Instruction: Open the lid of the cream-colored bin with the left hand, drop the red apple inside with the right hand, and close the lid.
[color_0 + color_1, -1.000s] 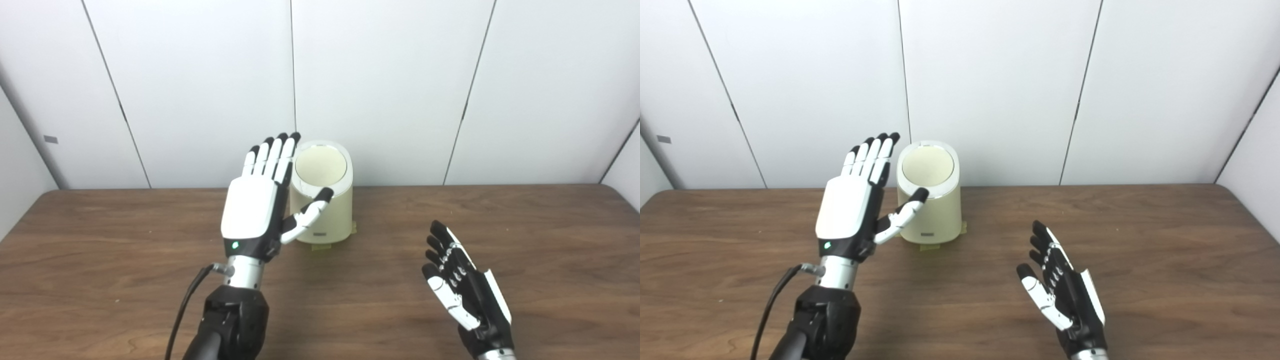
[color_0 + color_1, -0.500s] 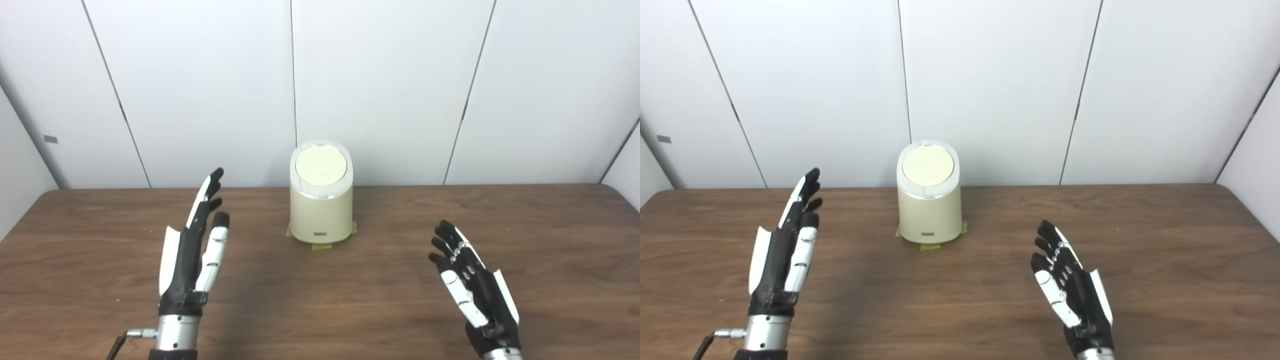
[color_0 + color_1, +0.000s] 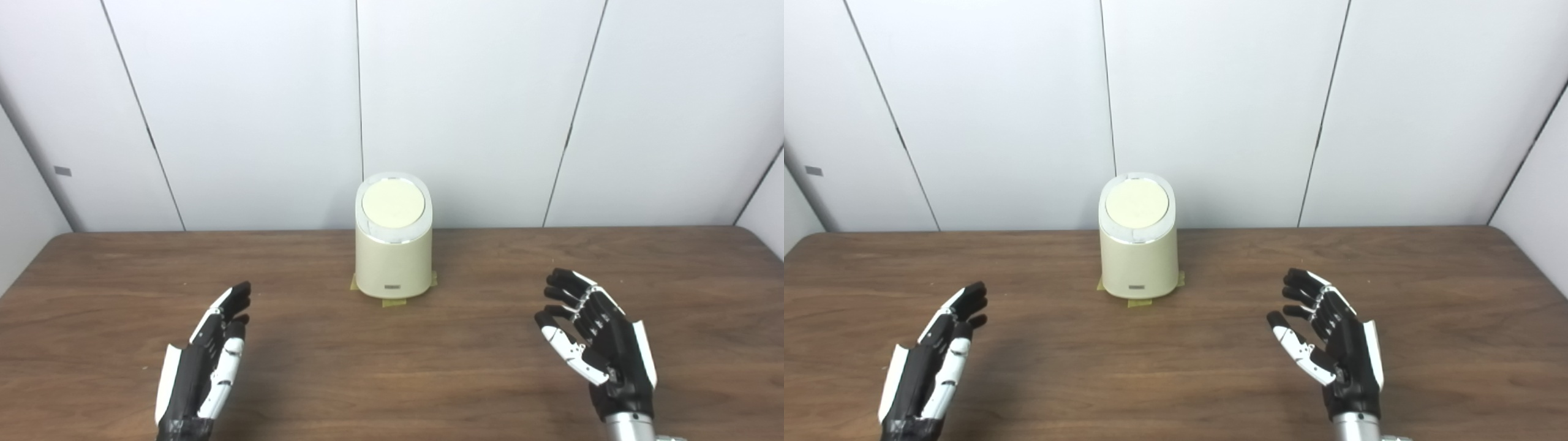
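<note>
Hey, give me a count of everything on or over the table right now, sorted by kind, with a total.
Cream-colored bin, lid closed: 1
Robot hands, the left robot hand and the right robot hand, both open and empty: 2
Red apples in view: 0
Total: 3 things at the wooden table.

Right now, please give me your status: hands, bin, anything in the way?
Left hand open, empty, low over table. Right hand open, empty. Cream bin upright at table's far edge, lid shut. No apple in view. Nothing blocking.
</note>
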`<control>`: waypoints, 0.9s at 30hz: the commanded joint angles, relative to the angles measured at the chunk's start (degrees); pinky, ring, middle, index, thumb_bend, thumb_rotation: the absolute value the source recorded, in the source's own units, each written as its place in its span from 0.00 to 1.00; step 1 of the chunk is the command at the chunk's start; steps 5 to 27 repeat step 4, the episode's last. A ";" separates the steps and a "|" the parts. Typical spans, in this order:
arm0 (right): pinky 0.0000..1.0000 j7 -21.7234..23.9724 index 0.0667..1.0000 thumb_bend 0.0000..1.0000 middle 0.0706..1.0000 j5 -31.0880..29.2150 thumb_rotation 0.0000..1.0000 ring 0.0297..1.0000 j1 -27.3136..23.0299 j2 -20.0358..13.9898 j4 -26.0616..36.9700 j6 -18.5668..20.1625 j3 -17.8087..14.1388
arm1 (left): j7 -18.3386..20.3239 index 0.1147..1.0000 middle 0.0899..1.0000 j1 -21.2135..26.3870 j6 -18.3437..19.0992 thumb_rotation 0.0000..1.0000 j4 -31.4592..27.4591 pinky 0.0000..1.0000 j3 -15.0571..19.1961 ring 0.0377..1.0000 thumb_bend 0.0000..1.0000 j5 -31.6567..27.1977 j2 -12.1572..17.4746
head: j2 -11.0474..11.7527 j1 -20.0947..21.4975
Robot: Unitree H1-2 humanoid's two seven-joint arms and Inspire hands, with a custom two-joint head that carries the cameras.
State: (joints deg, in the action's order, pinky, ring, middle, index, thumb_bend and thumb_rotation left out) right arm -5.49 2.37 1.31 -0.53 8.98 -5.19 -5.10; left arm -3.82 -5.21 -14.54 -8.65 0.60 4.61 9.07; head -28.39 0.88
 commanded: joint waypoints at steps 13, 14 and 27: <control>0.60 -0.02 0.67 0.25 0.69 0.59 0.08 0.69 -1.74 -0.21 0.28 0.20 0.21 | -1.25 0.79 0.83 2.76 -4.44 0.38 3.79 0.74 0.36 0.82 0.23 3.15 -0.96 | 0.06 0.74; 0.60 -0.02 0.67 0.25 0.69 0.59 0.08 0.69 -1.74 -0.21 0.28 0.20 0.21 | -1.25 0.79 0.83 2.76 -4.44 0.38 3.79 0.74 0.36 0.82 0.23 3.15 -0.96 | 0.06 0.74; 0.60 -0.02 0.67 0.25 0.69 0.59 0.08 0.69 -1.74 -0.21 0.28 0.20 0.21 | -1.25 0.79 0.83 2.76 -4.44 0.38 3.79 0.74 0.36 0.82 0.23 3.15 -0.96 | 0.06 0.74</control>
